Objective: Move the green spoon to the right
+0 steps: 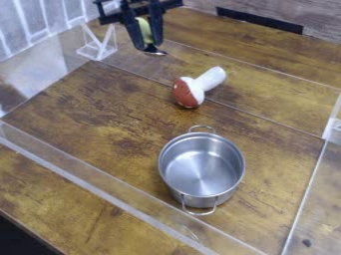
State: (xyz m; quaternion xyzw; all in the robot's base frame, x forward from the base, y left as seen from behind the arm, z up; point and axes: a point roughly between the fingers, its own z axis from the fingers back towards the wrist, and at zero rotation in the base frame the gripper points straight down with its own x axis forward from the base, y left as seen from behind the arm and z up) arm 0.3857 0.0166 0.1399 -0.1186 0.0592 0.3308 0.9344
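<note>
My gripper (148, 44) is clamped on the green spoon (151, 42), lifted clear of the table (94, 110) near eleven o'clock, so pickup looks done while carrying rightward and setting down remain.

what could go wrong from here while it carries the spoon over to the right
1. The gripper holds the spoon well above the table, and the view is too small to show how secure the hold is, so it could slip and fall.
2. The mushroom lies to the right and lower down; a low descent there might knock it.
3. The pot stands open further along, so a dropped spoon might land in it.
</note>
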